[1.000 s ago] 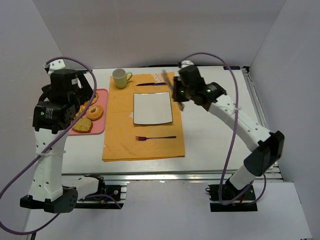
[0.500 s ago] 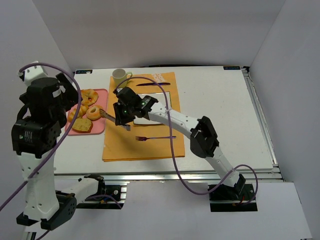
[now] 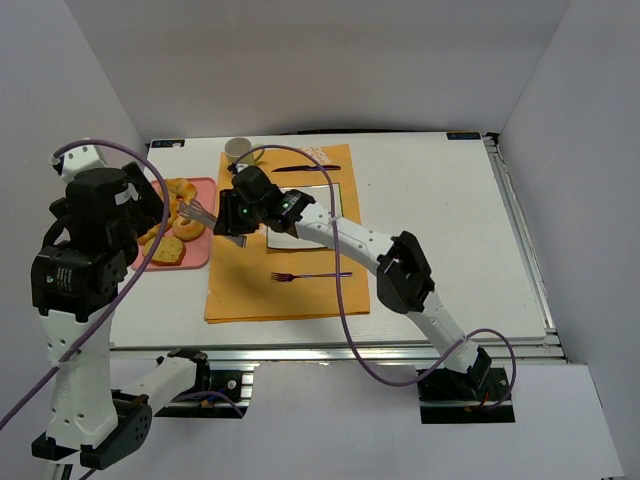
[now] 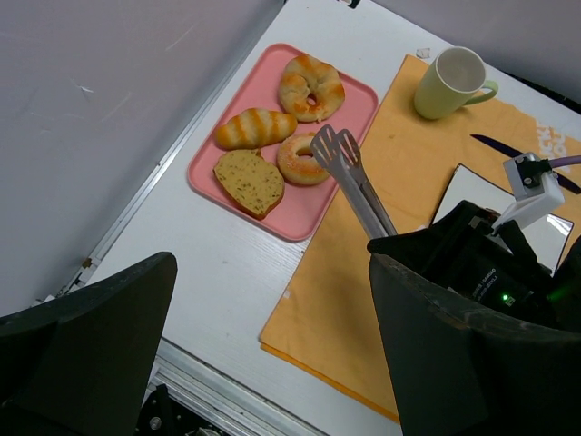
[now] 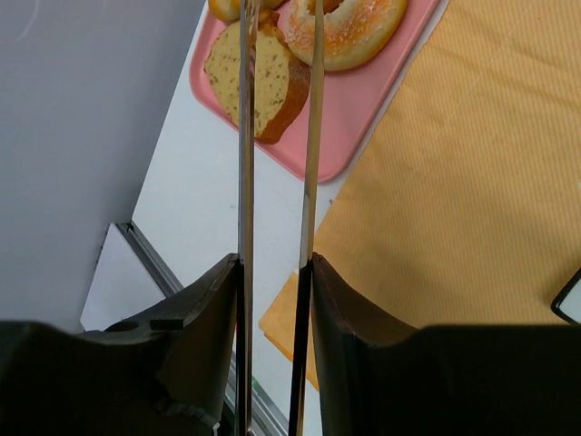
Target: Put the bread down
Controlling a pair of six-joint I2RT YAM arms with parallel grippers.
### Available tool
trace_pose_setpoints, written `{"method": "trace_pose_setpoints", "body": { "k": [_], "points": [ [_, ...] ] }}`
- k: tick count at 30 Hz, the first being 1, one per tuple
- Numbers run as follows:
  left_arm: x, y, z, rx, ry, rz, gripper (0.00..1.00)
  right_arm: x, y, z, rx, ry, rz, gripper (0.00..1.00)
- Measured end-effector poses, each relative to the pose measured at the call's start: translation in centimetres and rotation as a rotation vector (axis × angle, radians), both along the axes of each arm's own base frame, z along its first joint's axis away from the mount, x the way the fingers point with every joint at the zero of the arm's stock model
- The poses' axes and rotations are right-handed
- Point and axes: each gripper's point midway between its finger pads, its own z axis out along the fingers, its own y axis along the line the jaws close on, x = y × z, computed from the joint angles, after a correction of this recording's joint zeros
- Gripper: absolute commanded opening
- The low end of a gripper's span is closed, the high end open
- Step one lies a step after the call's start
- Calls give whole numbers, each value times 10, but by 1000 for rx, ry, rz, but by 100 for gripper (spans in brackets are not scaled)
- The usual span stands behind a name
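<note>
The white surface (image 3: 430, 200) carries a pink tray (image 4: 295, 216) at the left, where the bread (image 4: 302, 160) lies. The right gripper (image 5: 272, 268) pinches tongs (image 4: 349, 177), their tips slightly parted beside the bread, probably to straddle it. The left gripper (image 4: 268, 272) hangs spread, idle.

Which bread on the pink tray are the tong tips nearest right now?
The small pale-topped ring bread, beside the seeded slice: the tongs end right by it. The bigger twisted ring and striped roll lie farther off.
</note>
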Motion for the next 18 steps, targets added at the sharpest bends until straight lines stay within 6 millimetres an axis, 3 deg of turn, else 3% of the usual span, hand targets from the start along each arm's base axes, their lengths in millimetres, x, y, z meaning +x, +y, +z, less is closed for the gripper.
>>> {"method": "trace_pose_setpoints", "body": {
  "k": [18],
  "points": [
    [-7,0,-5,15,14,-23,98,37,-7,-40,-46,4,-120,49]
  ]
}}
